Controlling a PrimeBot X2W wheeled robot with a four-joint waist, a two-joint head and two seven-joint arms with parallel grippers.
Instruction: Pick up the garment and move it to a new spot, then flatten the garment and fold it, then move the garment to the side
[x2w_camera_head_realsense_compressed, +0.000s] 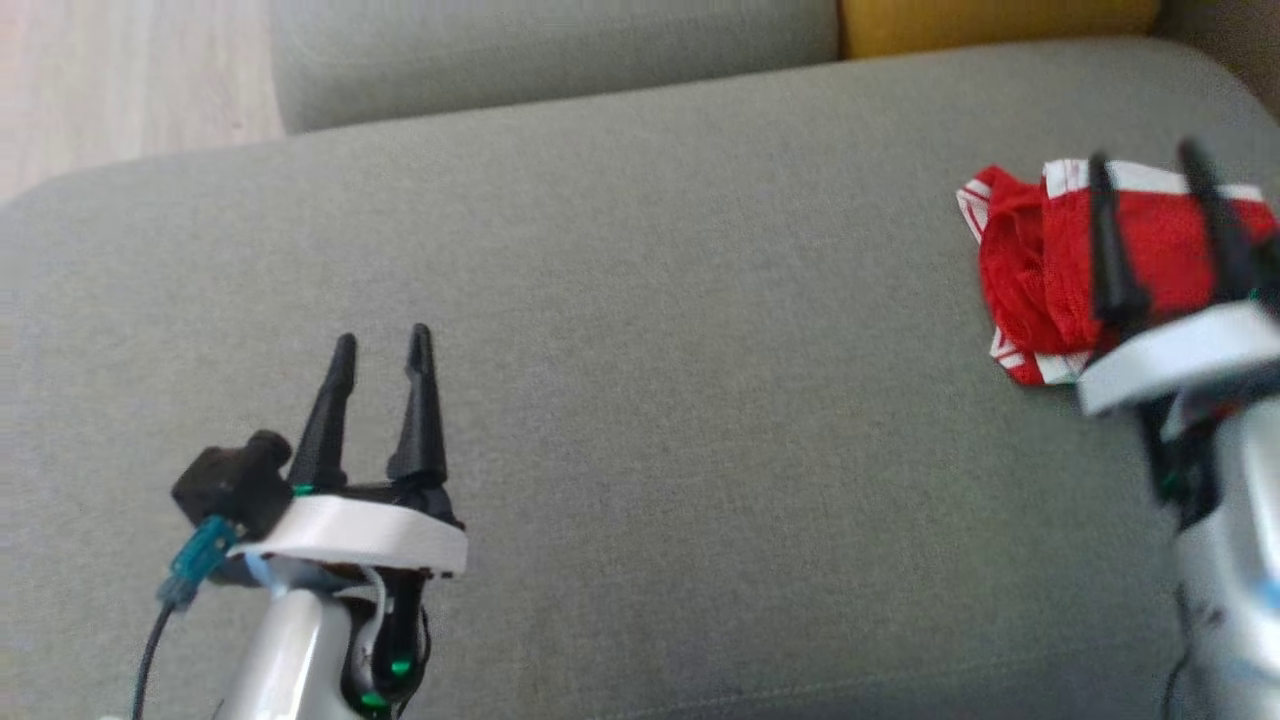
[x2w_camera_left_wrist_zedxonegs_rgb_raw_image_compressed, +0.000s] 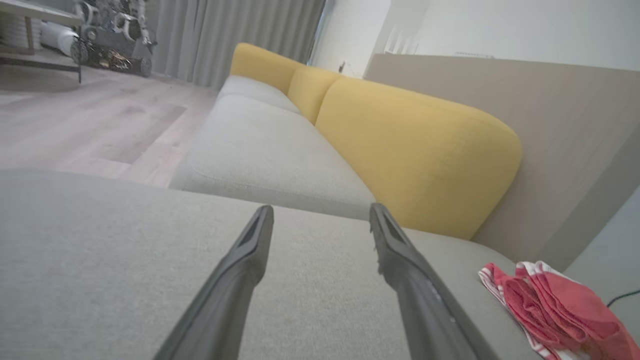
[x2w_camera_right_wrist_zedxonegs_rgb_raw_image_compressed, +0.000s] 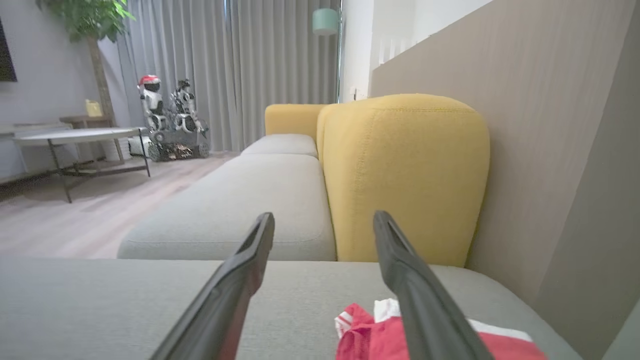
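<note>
Head view: left fingers apart over the grey sofa seat, right fingers apart over the crumpled red garment at its right end; left wrist view: garment at lower right; right wrist view: garment beneath the spread fingers.

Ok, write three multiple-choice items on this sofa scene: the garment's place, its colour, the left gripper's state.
1. Where on the grey seat cushion does the garment lie?
A. At the robot's far right, by the right gripper
B. At the robot's far left
C. In the middle
2. What colour is the garment?
A. Blue
B. Yellow
C. Red with white stripes
3. How is the left gripper?
A. Shut on the garment
B. Open, over bare cushion
C. Shut, empty
Key: 1 A, it lies at the head view's right edge; 2 C, red cloth with white bands; 3 B, fingers apart, nothing between.
</note>
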